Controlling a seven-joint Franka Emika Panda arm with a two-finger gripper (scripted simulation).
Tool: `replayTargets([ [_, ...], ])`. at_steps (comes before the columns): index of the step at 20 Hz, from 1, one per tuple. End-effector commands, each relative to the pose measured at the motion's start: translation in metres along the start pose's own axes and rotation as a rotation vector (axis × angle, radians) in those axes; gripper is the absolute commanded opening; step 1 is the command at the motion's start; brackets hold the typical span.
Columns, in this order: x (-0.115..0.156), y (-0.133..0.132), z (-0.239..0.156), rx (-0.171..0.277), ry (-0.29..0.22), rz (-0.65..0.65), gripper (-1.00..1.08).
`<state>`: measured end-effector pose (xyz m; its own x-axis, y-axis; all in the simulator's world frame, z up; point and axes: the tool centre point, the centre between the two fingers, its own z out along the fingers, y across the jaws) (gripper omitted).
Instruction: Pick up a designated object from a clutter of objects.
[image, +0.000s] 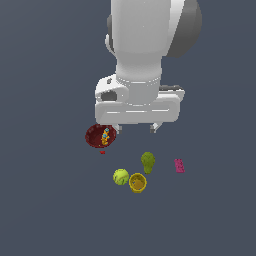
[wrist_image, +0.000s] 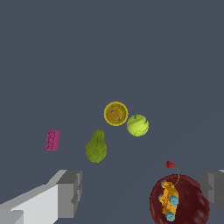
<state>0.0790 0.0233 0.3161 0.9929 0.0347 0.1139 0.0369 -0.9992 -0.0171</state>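
Five loose items, one of each: yellow cup (image: 138, 182), tennis ball (image: 120, 176), green pear shape (image: 147, 162), pink block (image: 179, 166), dark red bowl (image: 94, 137). Bowl holds one orange-blue toy (image: 105, 136); a tiny red bit (image: 102, 152) lies just outside it. Cup stands upright, nothing visible inside, just beside the ball on the exterior view's right, pear just behind. Gripper (image: 136, 128) hangs above, jaws spread wide, holding nothing, well apart from the cup.
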Motion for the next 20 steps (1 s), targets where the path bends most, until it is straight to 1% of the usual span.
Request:
replayTargets([
  [1, 0.010, -0.001, 0.023, -0.002, -0.014, -0.014, 1.00],
  [11, 0.038, -0.005, 0.124, -0.007, -0.066, -0.073, 1.00],
  [16, 0.043, -0.007, 0.170, -0.009, -0.089, -0.099, 1.00],
  [20, 0.045, -0.008, 0.197, -0.009, -0.102, -0.114, 1.00],
])
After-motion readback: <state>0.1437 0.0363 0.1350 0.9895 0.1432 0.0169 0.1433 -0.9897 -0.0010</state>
